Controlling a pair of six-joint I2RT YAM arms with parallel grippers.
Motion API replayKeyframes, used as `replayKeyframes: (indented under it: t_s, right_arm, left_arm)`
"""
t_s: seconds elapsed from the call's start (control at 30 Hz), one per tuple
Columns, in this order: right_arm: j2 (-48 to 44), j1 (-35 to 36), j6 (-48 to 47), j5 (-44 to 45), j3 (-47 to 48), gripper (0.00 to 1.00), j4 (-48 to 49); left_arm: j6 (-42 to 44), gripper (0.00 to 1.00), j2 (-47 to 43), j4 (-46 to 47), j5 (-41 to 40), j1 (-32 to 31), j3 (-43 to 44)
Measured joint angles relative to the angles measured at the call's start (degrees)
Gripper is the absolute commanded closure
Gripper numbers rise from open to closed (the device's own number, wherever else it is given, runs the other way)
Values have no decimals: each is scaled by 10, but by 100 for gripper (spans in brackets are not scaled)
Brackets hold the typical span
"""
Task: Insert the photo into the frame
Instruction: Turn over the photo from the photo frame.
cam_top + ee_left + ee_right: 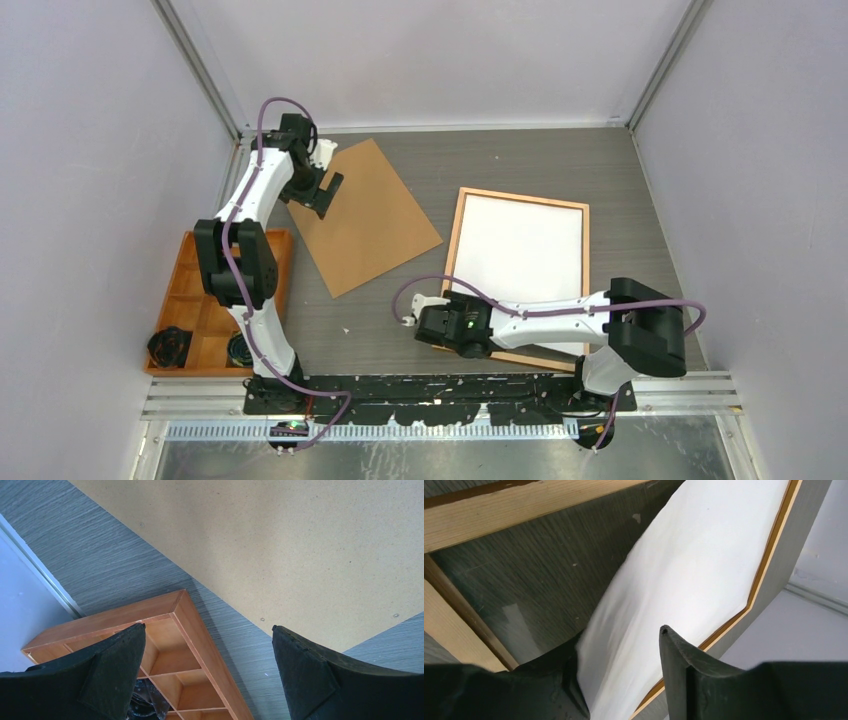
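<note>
The frame (452, 240) lies flat at the right of the table, back side up. The photo (520, 250) lies in it with its white back showing. My right gripper (445, 330) is at the frame's near left corner. In the right wrist view the photo (694, 575) curls up off the glass, and its near edge sits between my part-open fingers (621, 650), leaning on the left one. The frame's rails (499, 505) run beside it. The brown fibreboard back (365, 215) lies apart to the left. My left gripper (322, 192) hovers open and empty over its left edge.
An orange compartment tray (200, 300) with black items (170, 345) stands at the near left, and shows under the left gripper (209, 645) as the tray's rim (200, 630). The fibreboard (280, 545) fills the upper part of that view. Walls close in on three sides.
</note>
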Motion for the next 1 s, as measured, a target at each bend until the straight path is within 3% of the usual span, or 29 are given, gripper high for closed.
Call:
replayKeyframes:
  t_s: [0.1,0.13,0.17,1.0]
  right_arm:
    - [0,-2,7,-10,0,35,-7]
    - [0,-3,10,-14,0,8,-8]
    - [-1,-4,13,-20,0,1,-10]
    - [-120,-63,68,-214,43,0,-75]
  left_arm:
    - [0,0,0,0,0,0,0]
    - [0,0,0,0,0,0,0]
    - [0,0,0,0,0,0,0]
    - [13,0,0,0,0,-2,-10]
